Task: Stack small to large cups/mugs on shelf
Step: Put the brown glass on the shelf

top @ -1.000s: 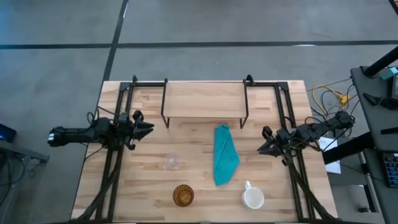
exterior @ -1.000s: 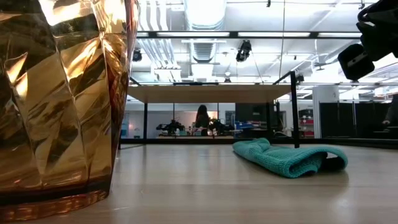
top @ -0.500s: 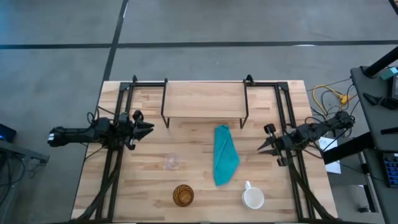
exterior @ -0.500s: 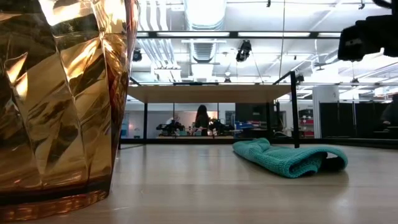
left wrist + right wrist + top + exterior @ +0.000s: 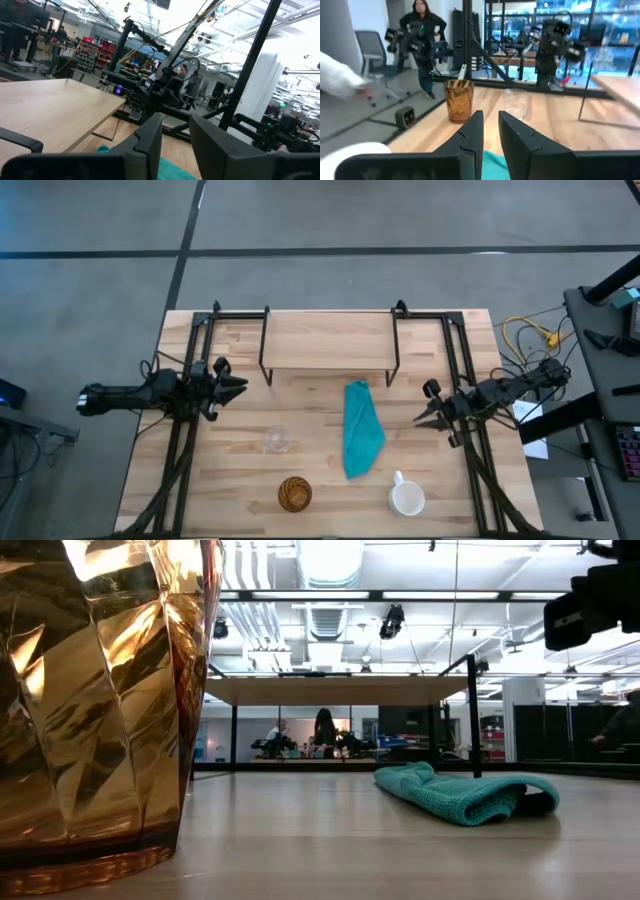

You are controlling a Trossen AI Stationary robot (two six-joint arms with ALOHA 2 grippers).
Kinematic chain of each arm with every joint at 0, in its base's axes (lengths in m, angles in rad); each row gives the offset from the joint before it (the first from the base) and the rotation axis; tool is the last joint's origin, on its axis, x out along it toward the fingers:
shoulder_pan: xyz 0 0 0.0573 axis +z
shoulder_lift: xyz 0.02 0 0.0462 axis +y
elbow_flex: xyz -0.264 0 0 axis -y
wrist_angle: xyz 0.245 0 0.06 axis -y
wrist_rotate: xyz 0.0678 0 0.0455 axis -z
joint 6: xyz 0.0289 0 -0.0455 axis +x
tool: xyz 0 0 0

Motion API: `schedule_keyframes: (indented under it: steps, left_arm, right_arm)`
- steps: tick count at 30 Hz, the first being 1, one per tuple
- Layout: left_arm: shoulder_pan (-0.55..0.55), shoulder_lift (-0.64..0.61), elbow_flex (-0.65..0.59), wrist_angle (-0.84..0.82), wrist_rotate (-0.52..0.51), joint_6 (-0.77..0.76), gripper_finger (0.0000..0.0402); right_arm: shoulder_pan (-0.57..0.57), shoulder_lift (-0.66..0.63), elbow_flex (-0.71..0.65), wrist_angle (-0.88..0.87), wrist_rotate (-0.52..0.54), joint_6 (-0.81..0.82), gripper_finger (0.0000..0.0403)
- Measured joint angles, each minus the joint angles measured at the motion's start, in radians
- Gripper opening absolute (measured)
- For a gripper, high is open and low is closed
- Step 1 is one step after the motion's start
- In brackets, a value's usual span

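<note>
Three vessels stand upright on the tabletop near its front. The small clear glass (image 5: 277,441) is left of centre, the amber cup (image 5: 294,494) (image 5: 100,700) is by the near edge, and the white mug (image 5: 407,499) is to the right. The shelf (image 5: 328,340) (image 5: 340,690) stands on its black legs at the far middle, with its board bare. My left gripper (image 5: 243,384) (image 5: 176,120) hovers at the table's left, pointing right. My right gripper (image 5: 418,418) (image 5: 490,117) hovers at the right, pointing toward the cups. Each shows a narrow gap between its fingers with nothing in it.
A teal cloth (image 5: 362,430) (image 5: 465,795) lies crumpled lengthwise between the shelf and the mug. Black frame rails (image 5: 180,440) run along both table sides. Cables (image 5: 530,335) lie off the right edge. A person (image 5: 422,30) stands in the room beyond the table.
My right gripper has rolled about its own pointing line and stayed in place. In the low view its dark body has gone from tilted to level. Nothing on the table has moved.
</note>
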Motion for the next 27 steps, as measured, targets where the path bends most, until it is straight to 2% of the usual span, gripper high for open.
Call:
schedule_keyframes:
  steps: [5,9,14,17,21,24,27]
  left_arm:
    - [0.000,0.000,0.000,0.000,0.000,0.000,0.0086]
    - [0.000,0.000,0.000,0.000,0.000,0.000,0.0086]
    - [0.000,0.000,0.000,0.000,0.000,0.000,0.0086]
    - [0.000,0.000,0.000,0.000,0.000,0.000,0.0086]
    - [0.000,0.000,0.000,0.002,-0.032,0.052,0.0086]
    - [0.000,0.000,0.000,0.003,-0.025,-0.005,0.0086]
    - [0.000,0.000,0.008,-0.014,0.031,-0.070,0.0086]
  right_arm:
    - [0.001,0.005,0.000,0.013,0.034,0.062,0.0054]
    - [0.001,0.005,0.000,0.017,0.078,0.195,0.0054]
    - [0.001,0.007,0.000,0.034,0.084,0.270,0.0054]
    - [0.001,0.007,0.000,0.058,0.128,0.353,0.0054]
    - [0.001,0.013,0.000,0.062,0.152,0.406,0.0054]
    - [0.001,0.032,0.000,0.093,0.154,0.415,0.0054]
    - [0.000,0.067,0.000,0.220,0.156,0.415,0.0054]
